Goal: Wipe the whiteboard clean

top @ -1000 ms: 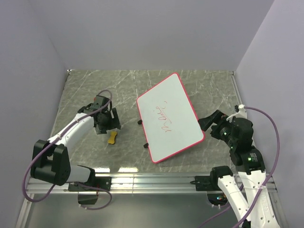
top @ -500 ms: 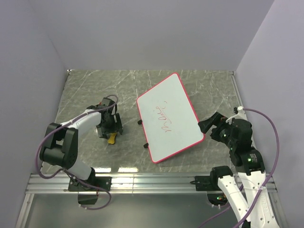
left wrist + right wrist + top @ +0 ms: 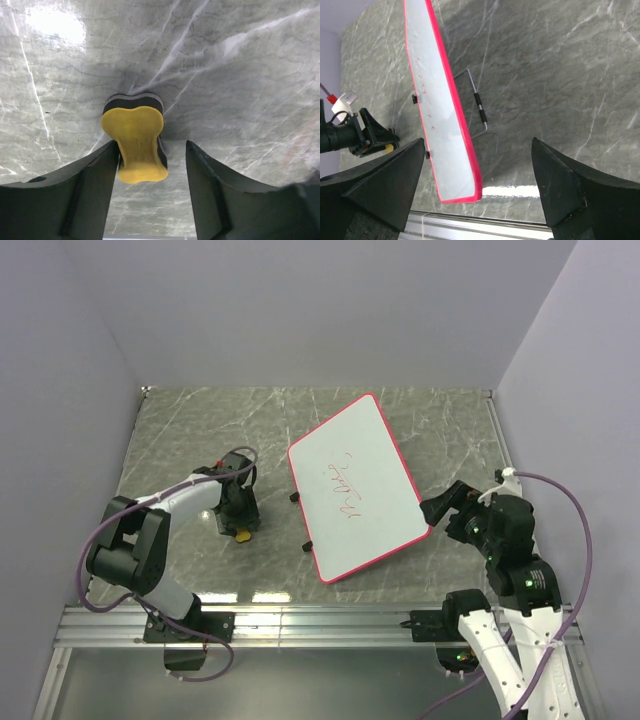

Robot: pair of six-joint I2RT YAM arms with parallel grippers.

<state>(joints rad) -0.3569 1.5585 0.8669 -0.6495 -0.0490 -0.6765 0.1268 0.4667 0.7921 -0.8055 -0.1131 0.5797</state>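
Observation:
The whiteboard (image 3: 355, 485) lies tilted on the marble table, white with a red-pink rim and faint red scribbles near its middle. In the right wrist view the whiteboard (image 3: 437, 115) shows edge-on. A yellow bone-shaped eraser (image 3: 135, 135) with a black underside lies left of the board. My left gripper (image 3: 151, 147) is lowered over the eraser (image 3: 241, 535). Its left finger touches the eraser's side and a gap remains at the right finger. In the top view the left gripper (image 3: 236, 515) hides most of the eraser. My right gripper (image 3: 440, 505) stands wide open beside the board's right corner, holding nothing.
A wire stand (image 3: 477, 102) with a black sleeve props the board from below. Small black feet (image 3: 306, 546) stick out of the board's left rim. An aluminium rail (image 3: 320, 620) runs along the near table edge. Purple walls close in on three sides.
My left gripper has come down and forward over the eraser, and its jaws have narrowed around it. My right gripper has drifted slightly lower beside the board's corner.

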